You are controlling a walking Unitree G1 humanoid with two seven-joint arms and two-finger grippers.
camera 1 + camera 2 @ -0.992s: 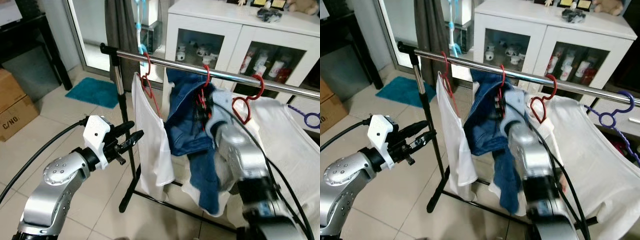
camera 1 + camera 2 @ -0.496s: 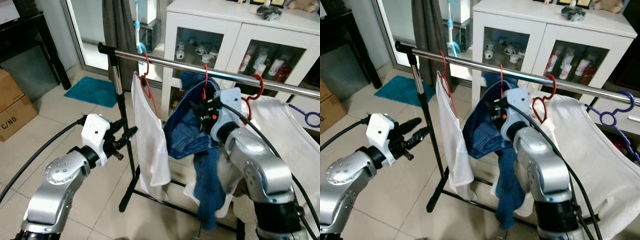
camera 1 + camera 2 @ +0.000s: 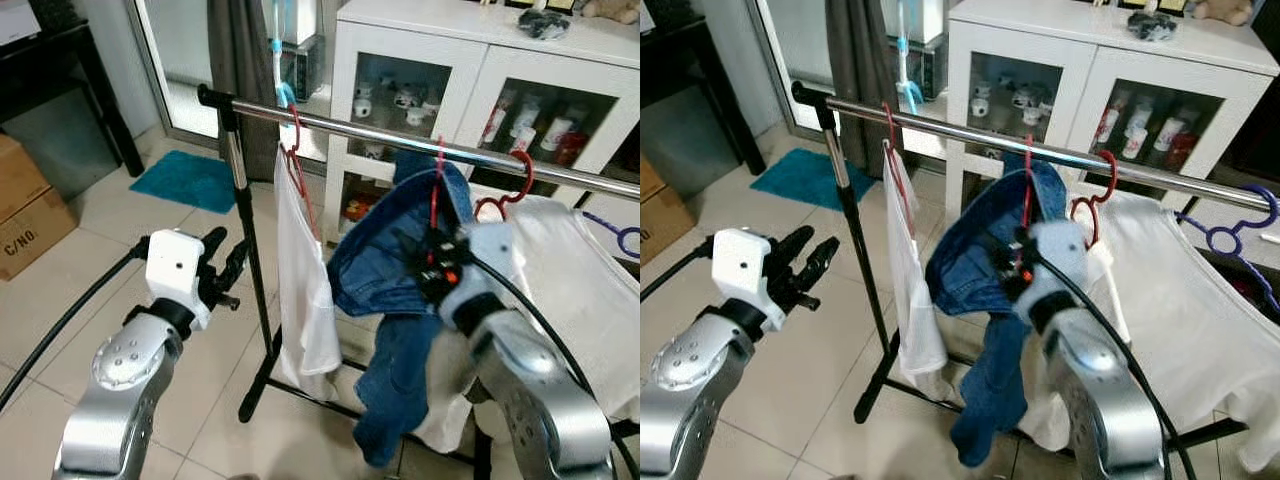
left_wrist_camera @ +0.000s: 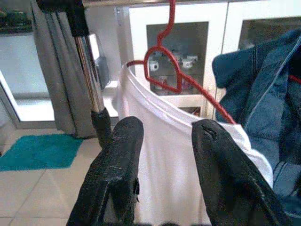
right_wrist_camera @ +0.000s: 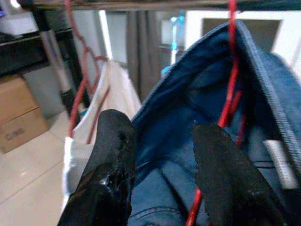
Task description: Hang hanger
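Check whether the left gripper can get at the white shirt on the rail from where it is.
Probably yes. The left gripper hangs open beside the rack's upright pole, and the white shirt hangs just past it, with nothing between its fingers and the cloth.

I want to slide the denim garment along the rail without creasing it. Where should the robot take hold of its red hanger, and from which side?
Probably the bare neck of the red hanger just under the rail, above the denim garment. That thin upright stem is clear of the denim; lower down the hanger runs in front of it. Come from the robot's side, where the open right gripper already faces it.
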